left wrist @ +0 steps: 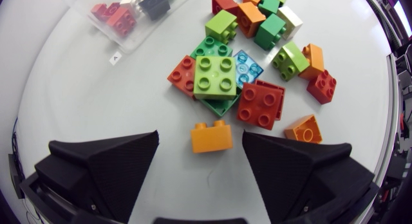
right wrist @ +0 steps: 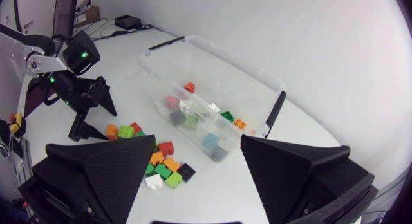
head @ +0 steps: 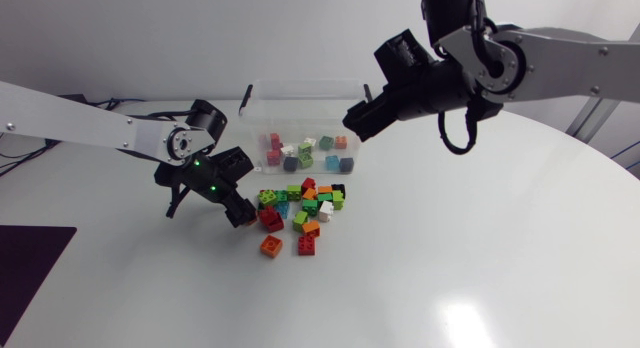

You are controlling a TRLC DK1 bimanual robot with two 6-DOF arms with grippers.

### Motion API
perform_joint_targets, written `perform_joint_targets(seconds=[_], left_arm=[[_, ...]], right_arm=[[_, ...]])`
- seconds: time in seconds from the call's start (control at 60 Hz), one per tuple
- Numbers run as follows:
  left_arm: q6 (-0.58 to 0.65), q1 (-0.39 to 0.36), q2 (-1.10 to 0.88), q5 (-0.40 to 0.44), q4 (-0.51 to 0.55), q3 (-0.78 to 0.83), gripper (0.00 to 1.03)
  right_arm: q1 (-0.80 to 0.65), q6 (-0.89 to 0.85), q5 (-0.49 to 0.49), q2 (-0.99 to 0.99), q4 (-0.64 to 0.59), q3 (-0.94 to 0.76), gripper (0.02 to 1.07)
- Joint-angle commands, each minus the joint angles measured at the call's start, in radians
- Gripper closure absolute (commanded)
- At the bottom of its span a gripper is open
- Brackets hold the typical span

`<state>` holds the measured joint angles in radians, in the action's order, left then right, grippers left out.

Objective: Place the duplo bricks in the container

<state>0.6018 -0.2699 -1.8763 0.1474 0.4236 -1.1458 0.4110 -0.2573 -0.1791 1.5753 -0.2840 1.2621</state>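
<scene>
White and round, the table (head: 480,268) has loose duplo bricks (head: 303,210) lying in a heap near its middle: red, orange, green, blue, white and black ones. Nearest of all, one orange brick (head: 271,246) and one red brick (head: 306,245) sit a little apart from the heap. Just beside the heap's left side, the left gripper (left wrist: 201,141) is low over the table. Its two fingers are spread wide. A small orange block (left wrist: 211,136) lies on the table between them, and neither finger touches it. Ahead of that block, a light green brick (left wrist: 215,76) lies on top of other bricks, with a big red brick (left wrist: 261,103) right next to it. Farther back, just behind the heap, stands the clear container (head: 252,113). Some bricks inside (head: 305,153) lie on its floor. The right gripper (head: 358,120) hangs in the air over the container's right end. Its fingers are spread apart too, and they hold nothing.
</scene>
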Motion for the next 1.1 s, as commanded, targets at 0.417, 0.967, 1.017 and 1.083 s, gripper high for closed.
perform_joint_targets(seconds=[0.417,0.967,1.017,1.083], left_arm=[[-0.02,-0.023,-0.072,-0.014,0.027,-0.037,0.44],[-0.011,-0.038,-0.014,-0.039,0.096,-0.038,0.78],[-0.011,-0.04,-0.003,-0.042,0.104,-0.038,0.79],[-0.01,-0.04,0.014,-0.043,0.116,-0.038,0.79]], right_arm=[[0.043,0.001,0.007,-0.084,-0.001,-0.26,0.1],[0.077,-0.174,0.018,0.201,-0.007,-0.178,0.13],[0.077,-0.178,0.017,0.221,-0.017,-0.158,0.13],[0.081,-0.188,0.015,0.246,-0.024,-0.136,0.13]])
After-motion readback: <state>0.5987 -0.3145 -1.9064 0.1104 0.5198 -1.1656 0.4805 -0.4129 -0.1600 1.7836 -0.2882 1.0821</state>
